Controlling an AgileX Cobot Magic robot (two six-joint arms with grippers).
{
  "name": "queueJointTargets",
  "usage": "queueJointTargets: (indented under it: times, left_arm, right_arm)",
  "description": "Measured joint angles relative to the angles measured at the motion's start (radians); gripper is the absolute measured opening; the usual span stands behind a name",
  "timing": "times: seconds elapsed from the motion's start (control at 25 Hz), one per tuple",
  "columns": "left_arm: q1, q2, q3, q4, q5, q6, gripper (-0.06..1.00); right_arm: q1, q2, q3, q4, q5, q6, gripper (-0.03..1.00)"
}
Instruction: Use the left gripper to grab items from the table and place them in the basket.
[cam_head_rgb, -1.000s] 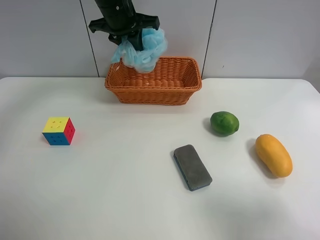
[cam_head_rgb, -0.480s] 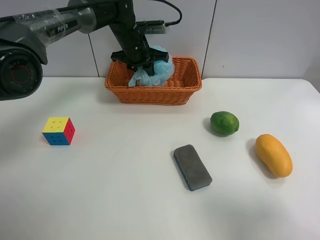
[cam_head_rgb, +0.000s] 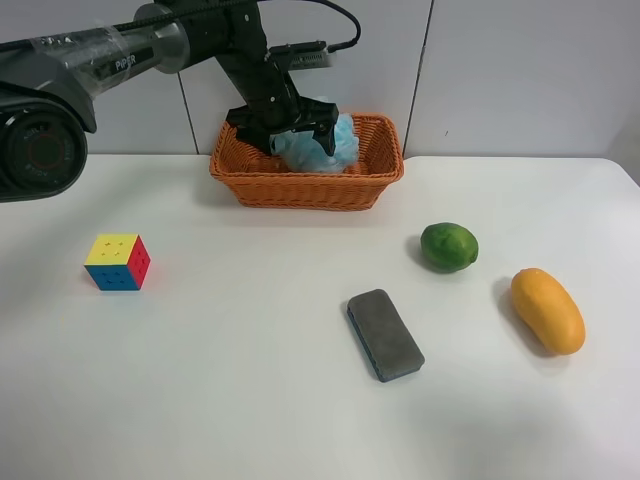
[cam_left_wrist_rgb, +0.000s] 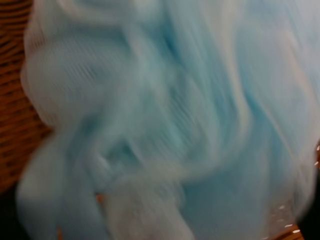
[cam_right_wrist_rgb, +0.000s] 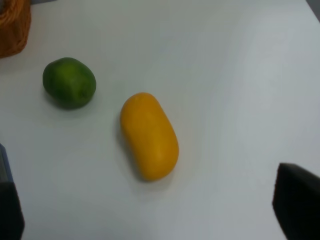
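The light-blue bath pouf lies inside the wicker basket at the back of the white table. My left gripper hangs over the basket right above the pouf, its jaws spread and the pouf low between them. In the left wrist view the pouf fills the frame, blurred, over the basket weave. The puzzle cube, green fruit, mango and grey sponge lie on the table. My right gripper is open above the mango and the green fruit.
A grey panelled wall stands behind the basket. The left arm reaches in from the exterior high view's left, above the table's back part. A basket corner shows in the right wrist view.
The left gripper has come down from above the basket's rim into it with the pouf. The pouf now rests in the basket and the jaws have spread.
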Motion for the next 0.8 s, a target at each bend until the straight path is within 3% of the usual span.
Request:
queueJointTargets:
  times: [0.28,0.52,0.8]
  left_arm:
    - [0.011,-0.051,0.000,0.002,0.067,0.003,0.99]
    - [0.021,-0.173,0.000,0.022,0.222,0.003,0.99]
    - [0.023,-0.327,0.009,0.045,0.236,0.027,0.99]
  right_arm:
    - [0.000,0.000,0.000,0.000,0.000,0.000,0.99]
    - [0.000,0.000,0.000,0.000,0.000,0.000,0.99]
    - [0.000,0.000,0.000,0.000,0.000,0.000,0.99]
